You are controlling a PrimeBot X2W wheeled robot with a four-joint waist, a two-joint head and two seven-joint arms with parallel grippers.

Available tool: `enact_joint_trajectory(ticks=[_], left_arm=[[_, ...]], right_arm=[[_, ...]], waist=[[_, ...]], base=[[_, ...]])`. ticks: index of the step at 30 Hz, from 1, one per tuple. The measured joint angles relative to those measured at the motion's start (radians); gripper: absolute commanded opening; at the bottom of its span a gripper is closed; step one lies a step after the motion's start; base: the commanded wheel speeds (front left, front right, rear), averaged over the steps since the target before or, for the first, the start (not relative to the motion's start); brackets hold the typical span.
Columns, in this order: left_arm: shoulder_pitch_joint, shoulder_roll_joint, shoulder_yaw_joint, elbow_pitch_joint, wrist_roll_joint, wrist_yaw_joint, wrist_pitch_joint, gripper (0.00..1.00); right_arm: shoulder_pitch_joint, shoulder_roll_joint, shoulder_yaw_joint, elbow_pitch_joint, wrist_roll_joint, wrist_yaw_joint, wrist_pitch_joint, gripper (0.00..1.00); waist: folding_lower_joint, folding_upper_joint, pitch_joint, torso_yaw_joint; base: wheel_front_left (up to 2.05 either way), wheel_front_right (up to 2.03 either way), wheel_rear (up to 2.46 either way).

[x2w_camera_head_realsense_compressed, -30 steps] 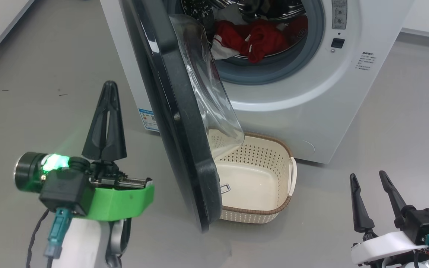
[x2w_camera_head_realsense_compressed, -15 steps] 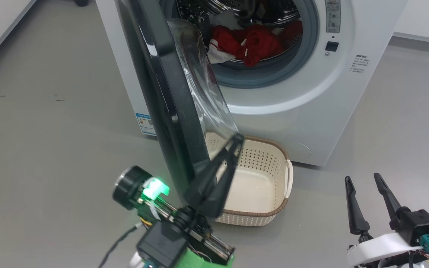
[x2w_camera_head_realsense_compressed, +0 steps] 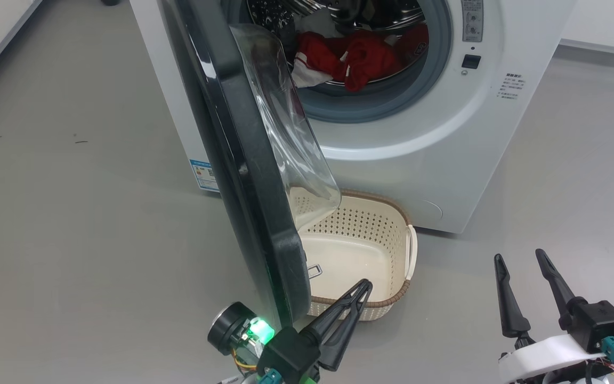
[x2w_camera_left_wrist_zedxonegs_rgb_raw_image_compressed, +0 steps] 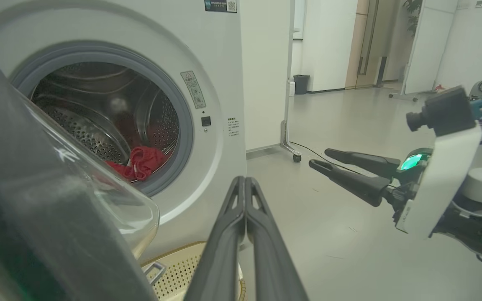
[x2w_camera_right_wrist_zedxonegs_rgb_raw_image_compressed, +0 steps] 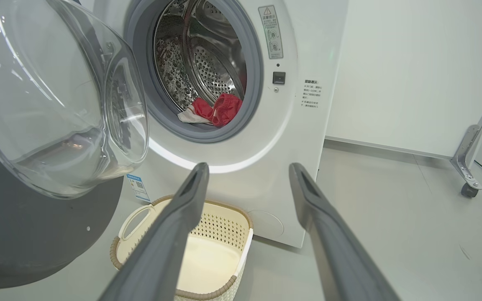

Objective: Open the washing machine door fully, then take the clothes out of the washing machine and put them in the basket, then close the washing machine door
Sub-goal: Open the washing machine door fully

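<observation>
Door: the washing machine door (x2w_camera_head_realsense_compressed: pixel 243 160) stands swung well out from the washing machine (x2w_camera_head_realsense_compressed: pixel 419 154), edge-on in the head view, with its glass bowl facing the opening. It is not folded right back, so I judge "open fully" as only part done.
Clothes: the clothes (x2w_camera_head_realsense_compressed: pixel 355 56) lie in a red heap at the front of the drum (x2w_camera_right_wrist_zedxonegs_rgb_raw_image_compressed: pixel 207 62), just behind the grey gasket. None are out.
Basket: the basket (x2w_camera_head_realsense_compressed: pixel 381 305) sits on the floor (x2w_camera_head_realsense_compressed: pixel 72 224) against the foot of the machine, below the opening. Its left part lies under the door's lower edge. It looks empty.
Left hand: the left hand (x2w_camera_head_realsense_compressed: pixel 363 288) is low, just beside the door's bottom edge on the basket side, in front of the basket rim. Its fingers are pressed together with nothing between them. Contact with the door: cannot tell.
Right hand: the right hand (x2w_camera_head_realsense_compressed: pixel 520 257) is well off to the right above the floor, fingers spread apart, holding nothing.
Done: door unlatched and swung most of the way out.
Left: finish the door swing, likely a push from the inner side. Then lift the clothes out, drop them in the basket, and shut the door.
Risk: the door overhangs the basket and narrows the drop zone.
</observation>
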Motion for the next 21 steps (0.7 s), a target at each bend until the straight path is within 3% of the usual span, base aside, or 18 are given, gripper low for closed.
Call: enact_joint_trajectory(ticks=[11, 21], left_arm=[[0.006, 0.000, 0.065, 0.074, -0.036, 0.047, 0.023, 0.00], [0.005, -0.001, 0.096, 0.108, -0.036, 0.059, 0.023, 0.00]], right_arm=[[-0.001, 0.004, -0.010, 0.003, -0.008, 0.008, 0.000, 1.00], [-0.001, 0.009, -0.023, 0.004, -0.009, 0.013, 0.000, 1.00]], waist=[[0.0000, 0.0000, 0.005, -0.004], [0.0000, 0.0000, 0.008, 0.001]], base=[[0.00, 0.00, 0.00], [0.00, 0.00, 0.00]])
